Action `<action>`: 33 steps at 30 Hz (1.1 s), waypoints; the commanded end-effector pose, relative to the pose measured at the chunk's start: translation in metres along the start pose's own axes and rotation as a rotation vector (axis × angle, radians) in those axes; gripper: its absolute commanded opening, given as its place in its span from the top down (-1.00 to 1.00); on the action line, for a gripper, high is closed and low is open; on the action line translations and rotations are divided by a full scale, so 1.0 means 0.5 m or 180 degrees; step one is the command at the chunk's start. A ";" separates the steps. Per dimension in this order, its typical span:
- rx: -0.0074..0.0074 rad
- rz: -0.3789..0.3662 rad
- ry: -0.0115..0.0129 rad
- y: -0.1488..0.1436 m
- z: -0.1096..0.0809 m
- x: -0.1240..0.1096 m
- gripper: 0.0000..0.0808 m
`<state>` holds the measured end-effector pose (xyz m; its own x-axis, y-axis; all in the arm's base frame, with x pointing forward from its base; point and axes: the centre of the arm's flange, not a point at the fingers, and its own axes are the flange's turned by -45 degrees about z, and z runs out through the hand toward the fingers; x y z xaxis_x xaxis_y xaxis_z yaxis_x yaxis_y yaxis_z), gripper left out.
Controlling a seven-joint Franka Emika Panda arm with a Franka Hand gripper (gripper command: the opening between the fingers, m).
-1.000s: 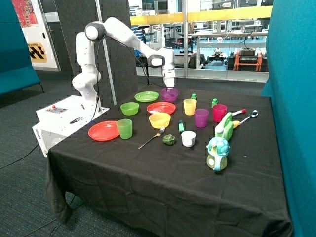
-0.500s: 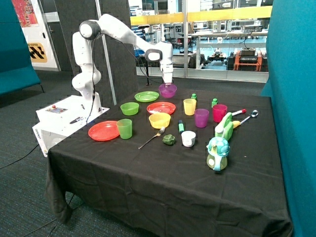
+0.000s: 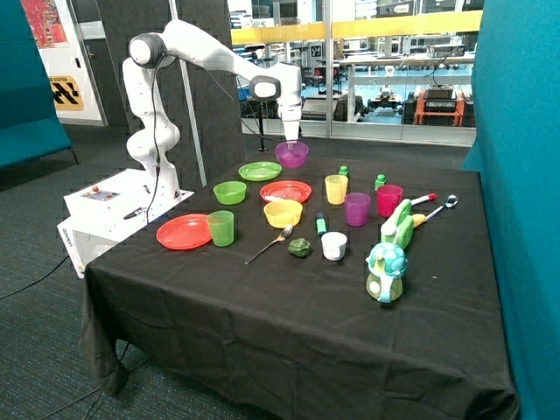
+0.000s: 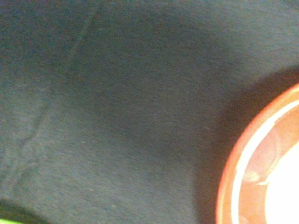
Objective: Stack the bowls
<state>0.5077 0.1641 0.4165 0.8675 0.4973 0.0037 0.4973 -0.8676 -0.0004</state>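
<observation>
Black-clothed table (image 3: pixel 289 306) crowded with dishes. White arm (image 3: pixel 201 52) reaching over the far edge. Red plate (image 3: pixel 285 191) mid-table, its rim also in the wrist view (image 4: pixel 243 158). Yellow bowl (image 3: pixel 283 213) just in front of that plate, light green bowl (image 3: pixel 229 192) beside it, neither stacked. Purple bowl (image 3: pixel 291 154) lifted clear of the cloth, to the right of the green plate (image 3: pixel 260 171). Gripper (image 3: pixel 291 142) with fingers clamped on the purple bowl's rim.
</observation>
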 end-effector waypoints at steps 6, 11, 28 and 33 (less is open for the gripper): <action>-0.00020 0.0413 -0.00117 0.156 -0.035 -0.038 1.00; -0.00023 0.0531 -0.00117 0.208 -0.036 -0.047 1.00; -0.00029 0.0901 -0.00116 0.335 -0.001 -0.057 1.00; -0.00031 0.0989 -0.00115 0.365 0.018 -0.072 1.00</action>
<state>0.5584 0.0225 0.4216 0.9620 0.2730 -0.0029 0.2730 -0.9620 -0.0034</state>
